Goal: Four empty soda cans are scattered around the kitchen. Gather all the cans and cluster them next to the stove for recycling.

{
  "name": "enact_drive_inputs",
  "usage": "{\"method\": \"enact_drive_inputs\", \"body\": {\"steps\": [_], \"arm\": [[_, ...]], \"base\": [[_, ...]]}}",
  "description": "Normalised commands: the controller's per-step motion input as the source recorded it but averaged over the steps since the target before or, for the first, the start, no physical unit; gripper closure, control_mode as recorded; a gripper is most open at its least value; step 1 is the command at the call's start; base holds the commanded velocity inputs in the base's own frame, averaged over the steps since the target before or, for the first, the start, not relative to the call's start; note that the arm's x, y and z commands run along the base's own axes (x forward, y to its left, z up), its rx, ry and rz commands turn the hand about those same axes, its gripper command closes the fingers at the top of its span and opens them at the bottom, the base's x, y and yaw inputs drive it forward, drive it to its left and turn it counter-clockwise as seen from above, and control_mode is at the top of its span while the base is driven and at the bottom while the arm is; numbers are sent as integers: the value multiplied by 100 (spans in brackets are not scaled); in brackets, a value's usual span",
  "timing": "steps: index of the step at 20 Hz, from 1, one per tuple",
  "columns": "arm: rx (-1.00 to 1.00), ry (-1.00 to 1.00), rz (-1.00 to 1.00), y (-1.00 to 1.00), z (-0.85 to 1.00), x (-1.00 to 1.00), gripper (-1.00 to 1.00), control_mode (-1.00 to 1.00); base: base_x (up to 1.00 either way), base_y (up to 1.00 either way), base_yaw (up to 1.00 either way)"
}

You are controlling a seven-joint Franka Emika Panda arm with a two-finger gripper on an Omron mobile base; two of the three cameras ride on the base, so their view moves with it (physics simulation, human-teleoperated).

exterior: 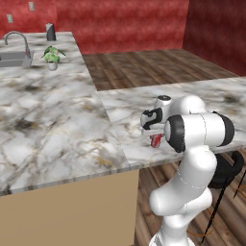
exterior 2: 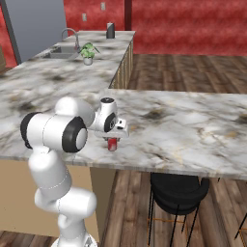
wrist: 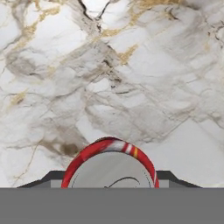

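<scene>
Tool (wrist: 109, 183) is pointing straight down over a red soda can (wrist: 110, 168), its dark fingers (wrist: 48, 178) sitting on either side of the can's rim, narrowed about it; whether they are actually pressing I cannot tell. The can (exterior 2: 112, 144) is standing upright on the marble surface (exterior 2: 193, 130), near the front edge, under the tool (exterior: 154, 135). Risk: if the fingers are biting only near the rim, the can may slip or tip on the lift and roll off that edge.
</scene>
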Motion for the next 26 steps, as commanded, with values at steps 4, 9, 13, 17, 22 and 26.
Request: {"method": "enact_drive_inputs", "body": {"steps": [4,9,13,17,22,26], "arm": [[3,14,-1,0,0,-2,100,-100],[6,14,0,0,27,-19,100,-100],[0,3,0,0,44,-28,100,-100],[0,2,0,0,48,-29,100,-100],[0,8,0,5,37,-32,100,-100],[0,14,0,12,24,-25,100,-100]], "base": [[0,0,0],[0,0,0],[0,0,0],[0,0,0],[0,0,0],[0,0,0]]}}
